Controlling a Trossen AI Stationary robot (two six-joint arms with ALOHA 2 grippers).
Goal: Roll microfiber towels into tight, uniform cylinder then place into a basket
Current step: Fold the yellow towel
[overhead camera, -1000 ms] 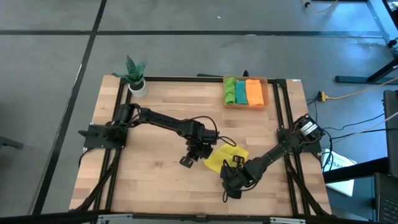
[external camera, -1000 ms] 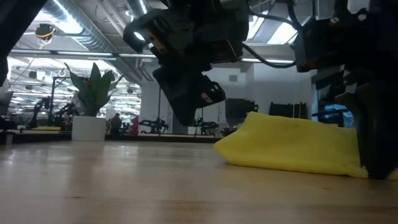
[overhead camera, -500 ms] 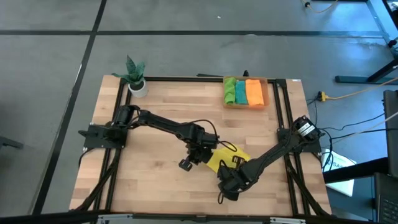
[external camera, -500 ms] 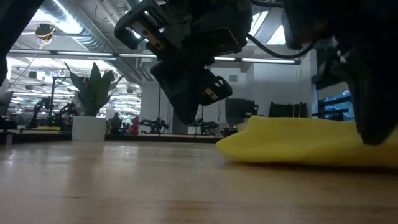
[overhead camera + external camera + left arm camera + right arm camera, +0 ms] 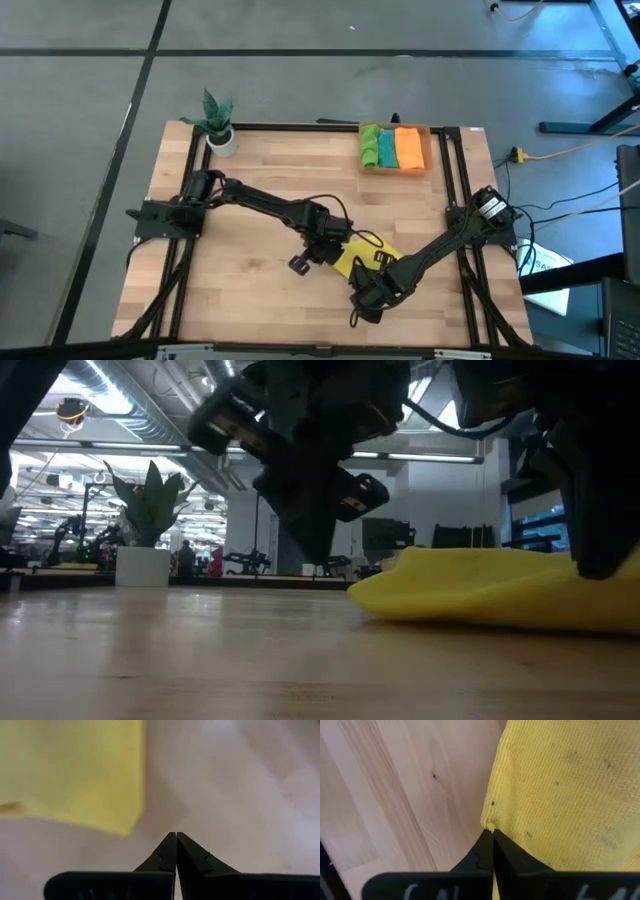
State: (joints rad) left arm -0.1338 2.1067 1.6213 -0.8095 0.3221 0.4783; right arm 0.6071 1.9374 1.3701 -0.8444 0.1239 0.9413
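Since a second ago both arms have crept left a bit, and the yellow towel [image 5: 362, 258] is still humped, its edge now raised off the table [image 5: 250, 190] by the right gripper. It sits near the front, right of centre. Right gripper [image 5: 493, 836] has its fingers closed, pinching the towel's edge at a corner. Left gripper [image 5: 176, 838] is closed too but holds nothing, hanging just beside the towel's left edge. Green, teal and orange towels are rolled up in the basket [image 5: 430, 148] at the far right.
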